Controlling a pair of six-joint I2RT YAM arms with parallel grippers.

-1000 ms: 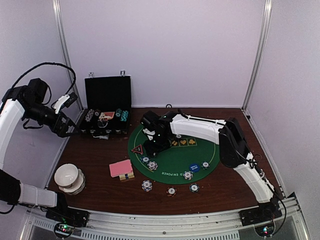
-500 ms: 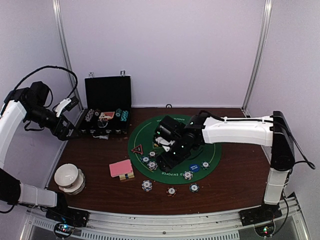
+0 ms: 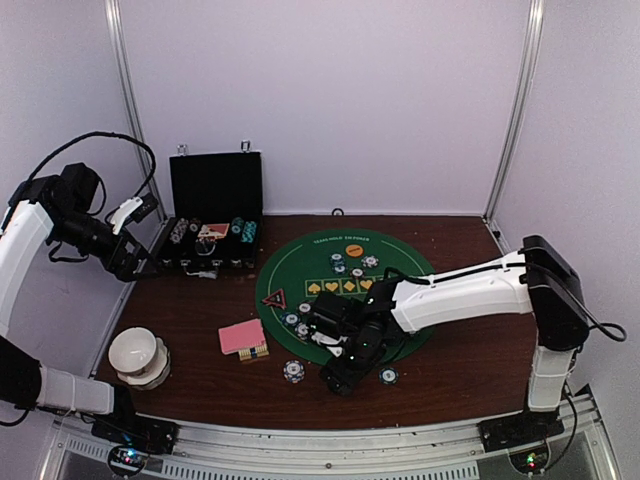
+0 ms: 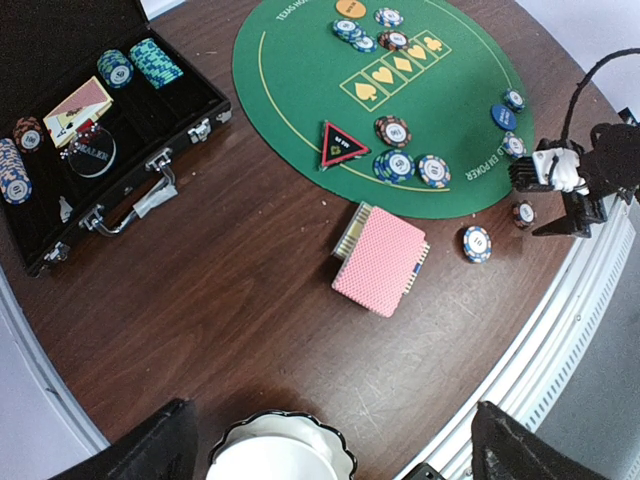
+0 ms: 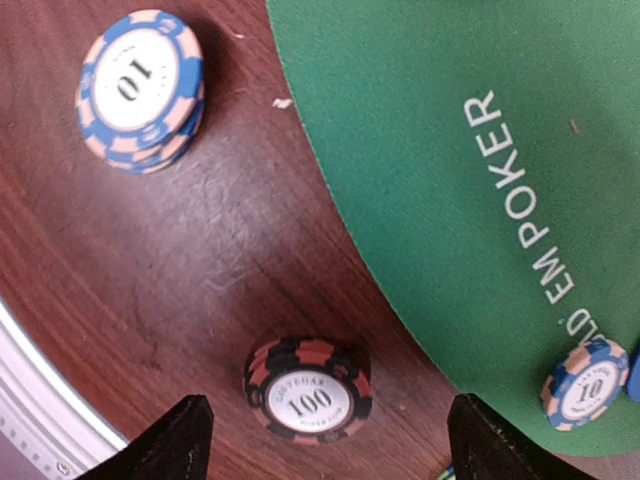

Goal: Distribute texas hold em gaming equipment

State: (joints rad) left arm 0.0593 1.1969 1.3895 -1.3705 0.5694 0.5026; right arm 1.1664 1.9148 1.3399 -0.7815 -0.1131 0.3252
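Note:
My right gripper (image 3: 341, 377) (image 5: 325, 440) is open and low over the table's front, just off the green poker mat (image 5: 450, 150). A black-and-red 100 chip (image 5: 308, 390) lies between its fingers, untouched. A blue-and-pink 10 chip (image 5: 140, 88) (image 3: 293, 371) lies to one side, and another chip (image 3: 388, 376) to the other. The pink-backed cards (image 3: 242, 336) (image 4: 382, 262) lie left of the mat. The red triangle marker (image 3: 275, 298) (image 4: 342, 143) and several chips (image 4: 397, 165) sit at the mat's left edge. The orange disc (image 3: 381, 251) lies at the far side. My left gripper (image 3: 135, 262) (image 4: 335, 445) is open, empty and high at the far left.
The open black case (image 3: 215, 215) (image 4: 90, 130) with chips and cards stands at the back left. A white bowl (image 3: 138, 355) (image 4: 280, 455) sits at the front left. The patterned card box (image 3: 256, 352) lies under the pink cards. The metal rail (image 3: 320, 440) runs along the near edge.
My right arm has moved from low over the mat to the near edge and is now over the 100 chip. The left arm has barely moved.

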